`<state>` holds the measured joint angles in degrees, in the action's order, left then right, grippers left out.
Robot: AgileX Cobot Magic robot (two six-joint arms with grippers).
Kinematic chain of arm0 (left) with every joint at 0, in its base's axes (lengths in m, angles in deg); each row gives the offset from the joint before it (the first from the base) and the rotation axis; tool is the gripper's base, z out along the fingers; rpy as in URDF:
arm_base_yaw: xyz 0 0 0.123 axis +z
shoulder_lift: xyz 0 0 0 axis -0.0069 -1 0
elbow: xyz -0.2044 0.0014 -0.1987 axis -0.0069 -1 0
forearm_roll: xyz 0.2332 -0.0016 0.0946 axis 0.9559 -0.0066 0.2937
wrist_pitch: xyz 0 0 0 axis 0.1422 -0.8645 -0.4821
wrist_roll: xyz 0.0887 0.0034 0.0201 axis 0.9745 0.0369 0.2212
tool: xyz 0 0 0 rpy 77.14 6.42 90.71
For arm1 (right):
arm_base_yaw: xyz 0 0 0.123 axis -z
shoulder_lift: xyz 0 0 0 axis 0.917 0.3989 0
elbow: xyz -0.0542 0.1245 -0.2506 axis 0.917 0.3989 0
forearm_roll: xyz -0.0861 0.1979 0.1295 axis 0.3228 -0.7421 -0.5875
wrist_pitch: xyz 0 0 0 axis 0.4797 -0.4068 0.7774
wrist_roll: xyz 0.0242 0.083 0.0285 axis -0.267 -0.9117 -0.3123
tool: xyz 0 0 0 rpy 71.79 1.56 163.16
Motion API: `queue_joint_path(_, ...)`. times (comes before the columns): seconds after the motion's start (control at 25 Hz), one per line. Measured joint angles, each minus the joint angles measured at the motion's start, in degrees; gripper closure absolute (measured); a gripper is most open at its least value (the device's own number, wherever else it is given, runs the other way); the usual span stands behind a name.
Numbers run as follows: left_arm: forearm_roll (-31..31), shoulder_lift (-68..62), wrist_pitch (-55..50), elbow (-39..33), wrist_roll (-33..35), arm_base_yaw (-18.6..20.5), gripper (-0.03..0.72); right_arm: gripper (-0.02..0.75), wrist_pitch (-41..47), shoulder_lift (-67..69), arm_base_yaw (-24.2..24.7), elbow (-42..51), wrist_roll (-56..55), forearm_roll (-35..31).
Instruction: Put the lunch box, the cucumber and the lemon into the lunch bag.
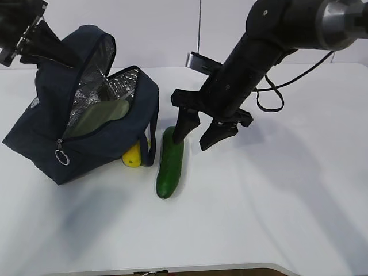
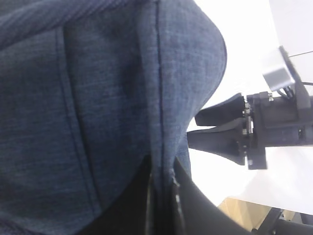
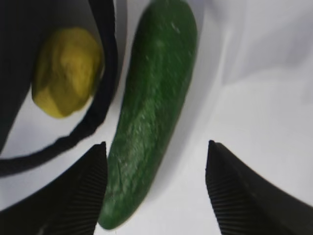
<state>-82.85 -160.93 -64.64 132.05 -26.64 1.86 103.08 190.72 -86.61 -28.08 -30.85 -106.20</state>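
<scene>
The navy lunch bag (image 1: 109, 135) stands open at the left, silver lining showing. The lunch box's pale green lid (image 1: 99, 118) shows inside it. My left gripper (image 1: 69, 57) is shut on the bag's raised lid flap; in the left wrist view its jaws pinch a fold of navy fabric (image 2: 161, 191). The lemon (image 1: 133, 155) lies on the table against the bag's front, inside a strap loop. The cucumber (image 1: 170, 162) lies beside it. My right gripper (image 1: 192, 142) is open over the cucumber's far end; in the right wrist view the cucumber (image 3: 151, 112) lies close to the left finger (image 3: 85, 186).
The white table (image 1: 270, 195) has an edge at the front. The bag's strap (image 3: 98, 112) curls round the lemon (image 3: 66, 71) right next to the cucumber. A metal ring pull (image 1: 62, 155) hangs on the bag's front. The right gripper also shows in the left wrist view (image 2: 192, 128).
</scene>
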Motion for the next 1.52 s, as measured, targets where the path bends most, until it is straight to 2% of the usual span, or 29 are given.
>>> queue_joint_path(0.28,0.1,0.0,0.0,0.0,0.0,0.0,0.701,0.234,-9.1,0.0,-4.0,0.0,-6.9,10.2)
queue_joint_path(0.48,1.2,0.0,0.0,0.0,0.0,0.0,0.701,0.223,-12.5,0.1,-5.8,0.0,-8.0,10.8)
queue_joint_path(0.96,1.3,0.0,0.0,0.0,0.0,0.0,0.701,0.223,-13.0,4.5,-6.5,-1.2,-9.8,11.8)
queue_joint_path(1.52,1.3,0.0,-0.1,0.0,0.0,0.0,0.701,0.223,-11.6,7.6,-9.3,-3.3,-11.6,18.1)
